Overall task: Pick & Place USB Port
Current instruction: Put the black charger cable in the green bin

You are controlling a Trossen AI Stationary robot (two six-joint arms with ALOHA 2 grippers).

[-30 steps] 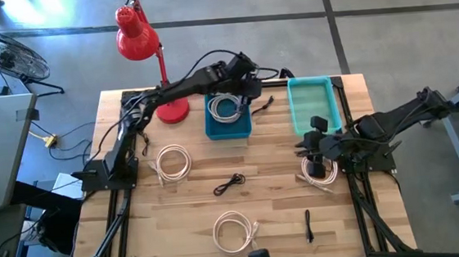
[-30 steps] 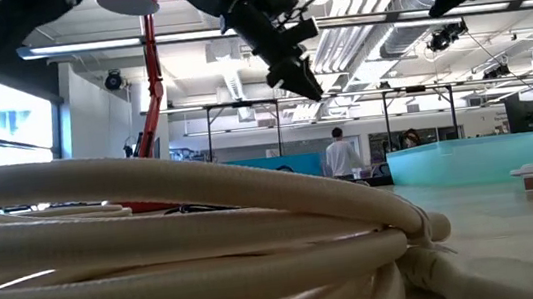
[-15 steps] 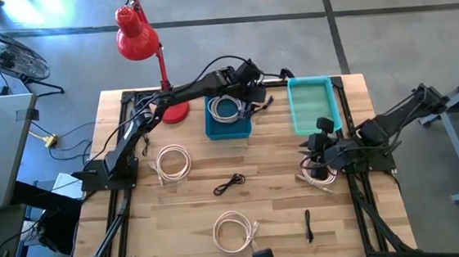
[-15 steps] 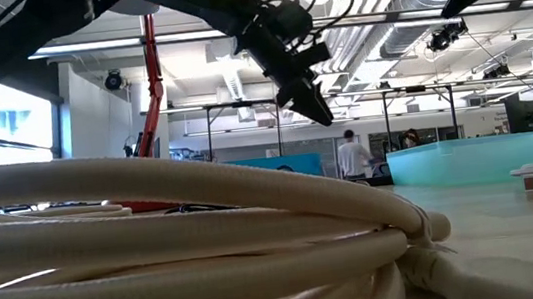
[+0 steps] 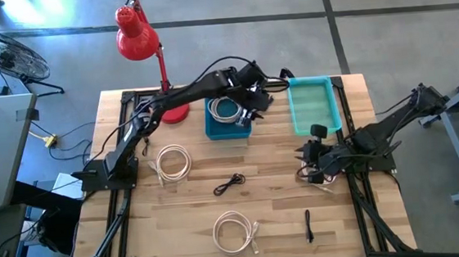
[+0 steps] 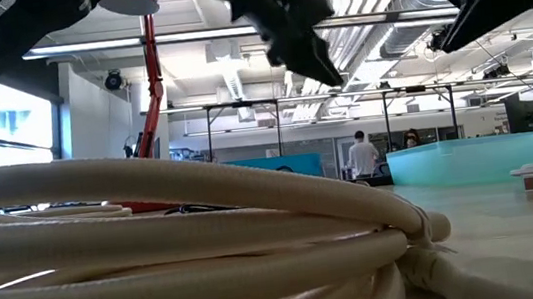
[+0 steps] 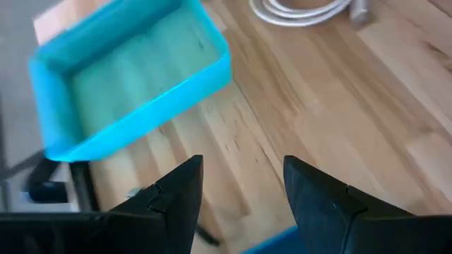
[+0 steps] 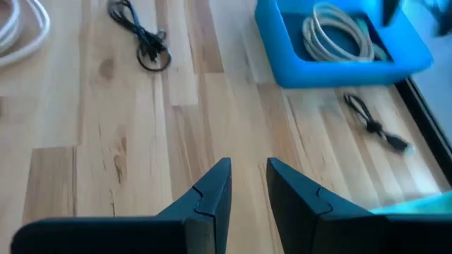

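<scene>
Three white coiled USB cables lie flat on the wooden table [image 5: 284, 190]: one left of centre [image 5: 173, 162], one near the front edge [image 5: 233, 231] that fills the low view [image 6: 156, 243], and one [image 5: 322, 176] under my right arm. A fourth white coil [image 8: 339, 35] lies inside the blue bin [image 5: 229, 119]. My left gripper [image 7: 244, 183] is open and empty and hovers between the blue bin and the teal bin [image 7: 127, 77]. My right gripper [image 8: 248, 176] hangs over the table's right part with a narrow gap between its fingers, and it holds nothing.
Small black cables lie mid-table [image 5: 230, 183], near the front right [image 5: 308, 225] and beside the blue bin [image 8: 374, 123]. A red desk lamp [image 5: 142, 45] stands at the far left. The teal bin [image 5: 314, 105] sits at the far right. People stand in the room behind [image 6: 360, 154].
My left gripper has swung from above the blue bin's far side toward the table's right and near side, and now hangs past the bin's right edge. My right gripper has shifted slightly toward the table's left and has come lower in the low view.
</scene>
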